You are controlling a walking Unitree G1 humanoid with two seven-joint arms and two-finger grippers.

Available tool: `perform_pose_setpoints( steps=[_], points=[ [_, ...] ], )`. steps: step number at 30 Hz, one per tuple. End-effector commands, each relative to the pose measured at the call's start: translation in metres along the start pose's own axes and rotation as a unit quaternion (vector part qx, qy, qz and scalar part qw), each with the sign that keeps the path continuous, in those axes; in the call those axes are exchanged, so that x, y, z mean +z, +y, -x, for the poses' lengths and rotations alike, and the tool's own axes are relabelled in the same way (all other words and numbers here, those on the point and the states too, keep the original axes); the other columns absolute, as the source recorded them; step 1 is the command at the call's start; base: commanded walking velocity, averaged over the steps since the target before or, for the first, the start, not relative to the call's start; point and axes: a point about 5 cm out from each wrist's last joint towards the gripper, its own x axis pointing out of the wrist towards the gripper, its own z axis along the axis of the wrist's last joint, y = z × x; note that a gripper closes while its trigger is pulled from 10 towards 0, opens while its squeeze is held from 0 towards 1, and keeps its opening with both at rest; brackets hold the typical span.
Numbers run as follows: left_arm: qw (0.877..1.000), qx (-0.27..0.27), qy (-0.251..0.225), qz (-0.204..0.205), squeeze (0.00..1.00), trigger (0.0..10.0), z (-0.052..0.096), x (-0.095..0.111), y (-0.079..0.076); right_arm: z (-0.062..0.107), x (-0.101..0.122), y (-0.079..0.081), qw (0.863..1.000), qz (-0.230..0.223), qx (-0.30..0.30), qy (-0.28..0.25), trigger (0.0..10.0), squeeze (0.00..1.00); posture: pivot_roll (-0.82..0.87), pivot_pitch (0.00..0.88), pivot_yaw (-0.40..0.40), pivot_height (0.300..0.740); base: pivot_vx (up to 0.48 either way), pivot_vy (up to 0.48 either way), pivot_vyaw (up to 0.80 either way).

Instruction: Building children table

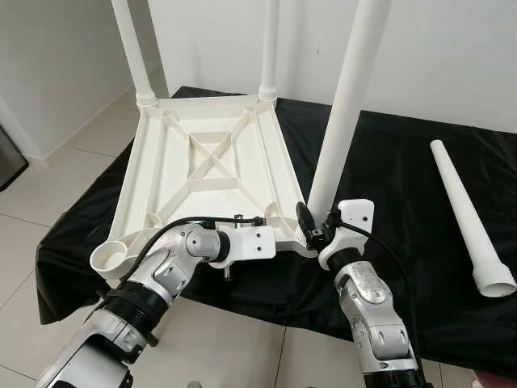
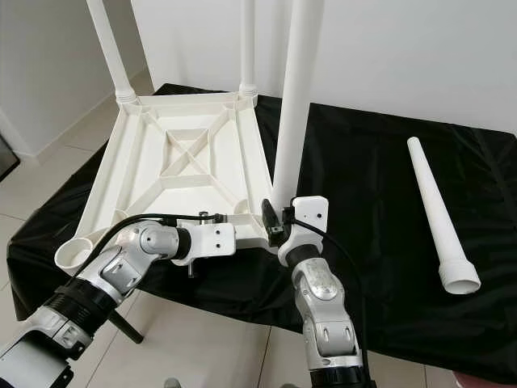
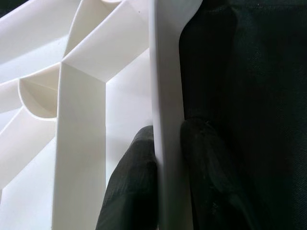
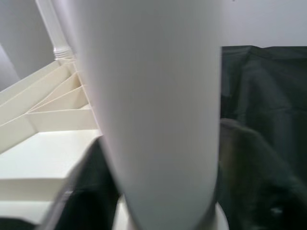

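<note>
The white table top lies upside down on a black cloth. Two white legs stand in its far corners. A third leg stands upright at the near right corner, and my right gripper is shut on its base; in the right wrist view the leg sits between the fingers. My left gripper is shut on the near rim of the table top, one finger on each side. The near left socket holds nothing.
A fourth white leg lies loose on the cloth at the right, wide end toward me. Tiled floor runs along the left, and a white wall stands behind. The cloth's front edge hangs close to my arms.
</note>
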Motion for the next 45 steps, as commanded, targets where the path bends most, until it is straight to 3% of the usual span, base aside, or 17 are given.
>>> perform_pose_setpoints(
  steps=[1, 3, 8, 18, 20, 25, 26, 27, 28, 37, 38, 40, 42, 43, 45],
  points=[
    [1.0, 0.014, 0.0, -0.013, 0.0, 10.0, 0.0, 0.003, 0.003, -0.001, 0.004, 0.001, 1.0, -0.008, 0.004, -0.005, 10.0, 1.0, -0.03, 0.003, -0.012, 0.74, 0.0, 0.0, 0.0],
    [1.0, 0.014, 0.001, -0.012, 0.0, 10.0, 0.0, 0.003, 0.003, -0.001, 0.006, 0.003, 0.999, -0.028, 0.014, -0.012, 10.0, 1.0, -0.03, 0.003, -0.013, 0.74, 0.0, 0.0, 0.0],
    [1.0, 0.014, 0.001, -0.012, 0.0, 10.0, 0.0, 0.002, 0.003, -0.001, 0.006, 0.002, 0.999, -0.023, 0.021, -0.012, 10.0, 1.0, -0.03, 0.0, -0.014, 0.74, 0.0, 0.0, 0.0],
    [1.0, 0.015, 0.0, -0.011, 0.0, 10.0, -0.001, 0.003, 0.002, -0.007, 0.007, -0.023, 0.998, -0.01, 0.056, -0.024, 10.0, 1.0, -0.03, 0.0, -0.017, 0.74, 0.0, 0.0, 0.0],
    [1.0, 0.015, 0.0, -0.011, 0.0, 10.0, -0.001, 0.003, 0.001, -0.006, 0.006, -0.024, 0.993, -0.034, 0.113, -0.014, 10.0, 1.0, -0.04, 0.0, -0.017, 0.74, 0.0, 0.0, 0.0],
    [1.0, 0.015, -0.002, -0.011, 0.0, 10.0, -0.002, 0.004, 0.001, -0.005, 0.006, -0.03, 0.984, -0.049, 0.173, -0.01, 10.0, 1.0, -0.04, 0.0, -0.016, 0.74, 0.0, 0.0, 0.0],
    [1.0, 0.015, -0.003, -0.011, 0.0, 10.0, -0.002, 0.004, 0.001, -0.005, 0.005, -0.034, 0.979, -0.064, 0.192, -0.004, 10.0, 0.88, -0.04, 0.0, -0.016, 0.74, 0.0, 0.0, 0.0],
    [1.0, 0.015, -0.003, -0.011, 0.0, 10.0, -0.002, 0.004, 0.001, -0.005, 0.005, -0.034, 0.979, -0.064, 0.192, -0.004, 10.0, 0.88, -0.04, 0.0, -0.016, 0.74, 0.0, 0.0, 0.0],
    [1.0, 0.014, -0.003, -0.012, 0.0, 10.0, -0.002, 0.005, 0.001, -0.008, 0.004, -0.043, 0.975, -0.052, 0.218, 0.004, 10.0, 0.0, -0.04, 0.0, -0.014, 0.74, 0.0, 0.0, 0.0],
    [1.0, 0.014, -0.003, -0.014, 0.0, 10.0, -0.002, 0.005, 0.001, -0.013, 0.0, -0.056, 0.963, -0.016, 0.268, 0.019, 10.0, 0.0, -0.04, 0.0, -0.01, 0.74, 0.0, 0.0, 0.0],
    [1.0, 0.014, -0.003, -0.014, 0.0, 10.0, -0.003, 0.005, 0.001, -0.016, -0.002, -0.061, 0.954, 0.001, 0.299, 0.03, 10.0, 0.0, -0.04, 0.0, -0.009, 0.74, 0.0, 0.0, 0.0],
    [1.0, 0.014, -0.003, -0.014, 0.0, 10.0, -0.003, 0.005, 0.001, -0.016, -0.002, -0.061, 0.954, 0.001, 0.299, 0.03, 10.0, 0.0, -0.04, 0.0, -0.009, 0.74, 0.0, 0.0, 0.0],
    [1.0, 0.014, -0.003, -0.013, 0.0, 10.0, -0.003, 0.005, 0.001, -0.023, -0.004, -0.071, 0.931, 0.019, 0.36, 0.056, 10.0, 0.0, -0.03, 0.0, -0.007, 0.74, 0.0, 0.0, 0.0],
    [1.0, 0.014, -0.003, -0.013, 0.0, 10.0, -0.003, 0.005, 0.001, -0.023, -0.004, -0.071, 0.931, 0.019, 0.36, 0.056, 10.0, 0.0, -0.03, 0.0, -0.007, 0.74, 0.0, 0.0, 0.0],
    [1.0, 0.014, -0.001, -0.012, 0.0, 10.0, -0.002, 0.005, 0.002, -0.032, -0.002, -0.077, 0.917, 0.025, 0.391, 0.07, 10.0, 0.0, -0.03, 0.0, -0.002, 0.74, 0.0, 0.0, 0.0]
  ],
)
